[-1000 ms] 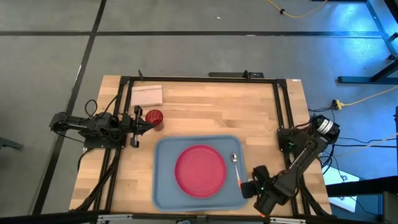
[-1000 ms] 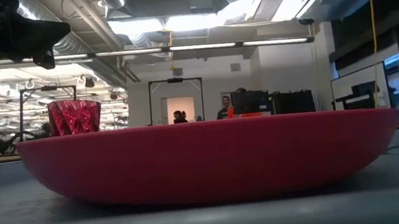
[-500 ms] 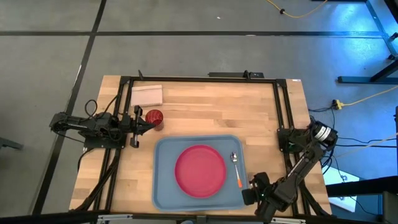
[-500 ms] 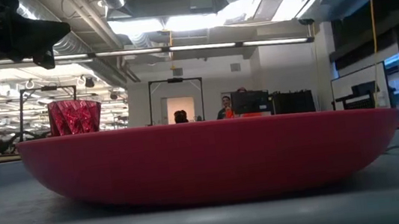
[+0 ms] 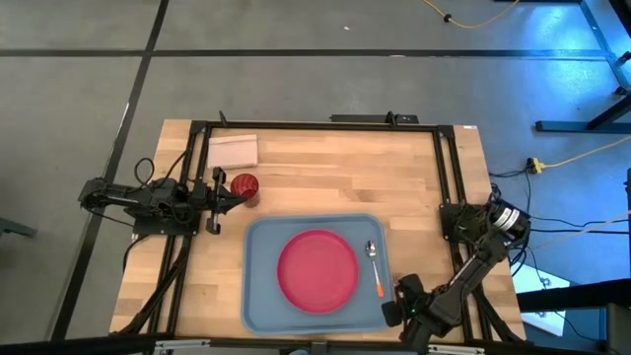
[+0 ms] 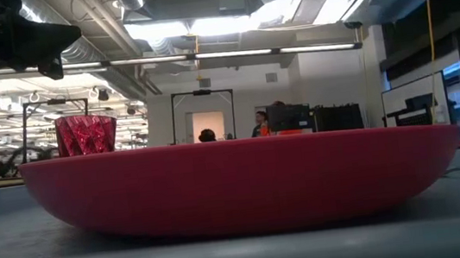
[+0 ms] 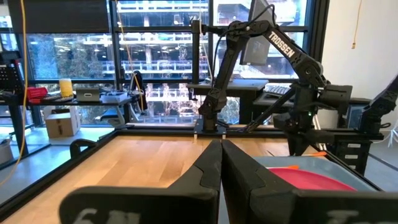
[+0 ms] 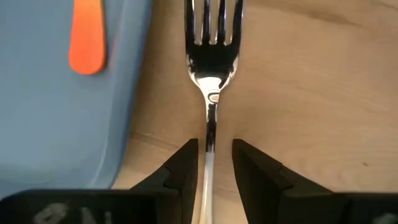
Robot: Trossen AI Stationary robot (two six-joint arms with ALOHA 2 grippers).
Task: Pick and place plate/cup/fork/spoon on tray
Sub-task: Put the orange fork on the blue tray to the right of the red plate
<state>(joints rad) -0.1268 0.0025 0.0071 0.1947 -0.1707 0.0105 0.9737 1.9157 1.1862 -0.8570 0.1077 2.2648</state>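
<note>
Now the right claw (image 5: 402, 314) is at the near right corner of the wooden desk (image 5: 325, 173), just outside the rim of the large blue-grey rectangular tray (image 5: 261, 296). In the right wrist view its two dark fingers (image 8: 186, 163) stand slightly apart on both sides of the thin silver stem of the small fork (image 8: 212, 56). The fork lies on the bare wood beside the tray edge, and I cannot tell if the fingers already press on it.

The flat round pink-red plate (image 5: 317, 270) lies in the middle of the tray. The small spoon with silver bowl and orange handle (image 5: 376, 267) lies on the tray, right of the plate and apart from it.

The small dark red cup (image 5: 244, 186) stands on the desk beyond the tray's far left corner. The left claw (image 5: 239, 197) is just beside the cup, with its fingers (image 7: 205, 174) clenched together on nothing. A pale folded rectangle (image 5: 233, 151) lies near the far left corner of the desk.
</note>
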